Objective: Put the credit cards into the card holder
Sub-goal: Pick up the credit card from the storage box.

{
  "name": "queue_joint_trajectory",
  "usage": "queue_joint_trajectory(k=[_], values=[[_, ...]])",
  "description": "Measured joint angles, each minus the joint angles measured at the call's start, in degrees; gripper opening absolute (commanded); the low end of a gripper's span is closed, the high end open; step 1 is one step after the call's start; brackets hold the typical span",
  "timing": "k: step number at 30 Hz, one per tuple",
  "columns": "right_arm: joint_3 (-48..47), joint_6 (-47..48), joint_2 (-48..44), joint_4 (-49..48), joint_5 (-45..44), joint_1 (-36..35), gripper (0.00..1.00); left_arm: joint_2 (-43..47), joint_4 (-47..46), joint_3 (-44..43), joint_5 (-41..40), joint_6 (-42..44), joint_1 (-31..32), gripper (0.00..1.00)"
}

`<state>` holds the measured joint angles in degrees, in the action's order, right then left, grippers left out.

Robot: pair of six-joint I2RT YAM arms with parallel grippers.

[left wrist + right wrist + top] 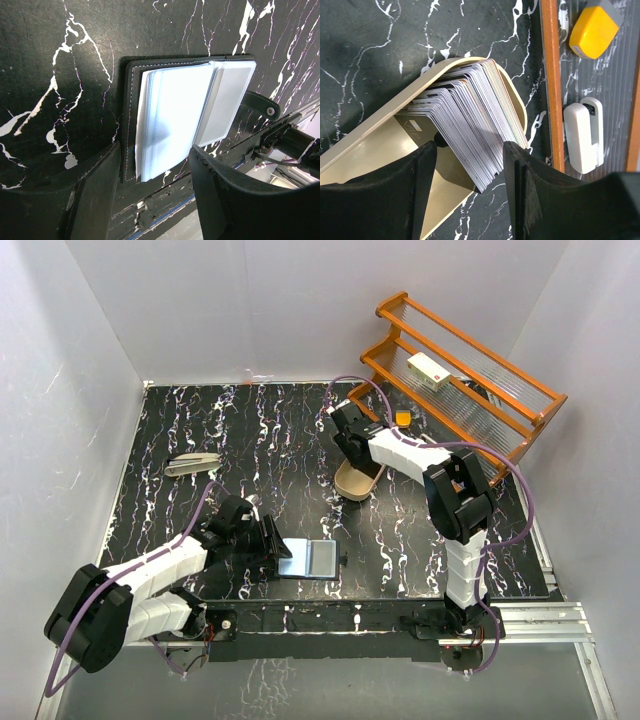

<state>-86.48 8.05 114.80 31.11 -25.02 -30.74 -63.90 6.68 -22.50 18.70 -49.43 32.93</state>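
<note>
Near the front edge of the black, white-veined desk [400, 530] lies one black leather card holder [170, 115], spread open, its clear sleeves pale blue-white, its snap tab out to one side. My left pincer [156, 150] stands parted over the holder's near end. Farther back, one thick fan of whitish plastic credit cards [470, 115], too many to count, leans in one cream oval tray [420, 75]. My right pincer [470, 145] flanks the fan; whether it is clamped I cannot tell. White walls [250, 300] enclose the desk, and one orange wooden rack [470, 370] stands far right.
</note>
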Motion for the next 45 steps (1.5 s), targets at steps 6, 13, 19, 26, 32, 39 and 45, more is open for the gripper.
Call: queue_joint_trajectory(k=[6, 13, 19, 26, 32, 39, 45], values=[[0.0, 0.7, 0.0, 0.0, -2.1, 0.2, 0.39, 0.0, 0.0, 0.0, 0.0, 0.0, 0.0, 0.55], [0.1, 0.7, 0.0, 0.0, -2.7, 0.2, 0.26, 0.0, -0.3, 0.1, 0.2, 0.0, 0.0, 0.55], [0.2, 0.8, 0.0, 0.0, -3.4, 0.2, 0.17, 0.1, -0.2, 0.1, 0.2, -0.1, 0.0, 0.55], [0.2, 0.6, -0.4, 0.6, -3.5, 0.2, 0.07, 1.0, 1.9, 0.0, 0.0, 1.0, 0.0, 0.55], [0.1, -0.5, -1.6, 2.2, -2.8, 0.2, 0.00, 1.7, 3.2, 0.0, 0.0, 1.5, 0.0, 0.55], [0.1, -2.0, -3.9, 4.8, 0.5, 0.2, 0.00, 1.7, 1.2, 0.3, 1.7, 0.3, 0.0, 0.55], [0.1, -3.8, -6.5, 7.1, 3.7, 0.0, 0.00, 1.6, 0.2, 0.3, 2.9, -0.1, 0.0, 0.55]])
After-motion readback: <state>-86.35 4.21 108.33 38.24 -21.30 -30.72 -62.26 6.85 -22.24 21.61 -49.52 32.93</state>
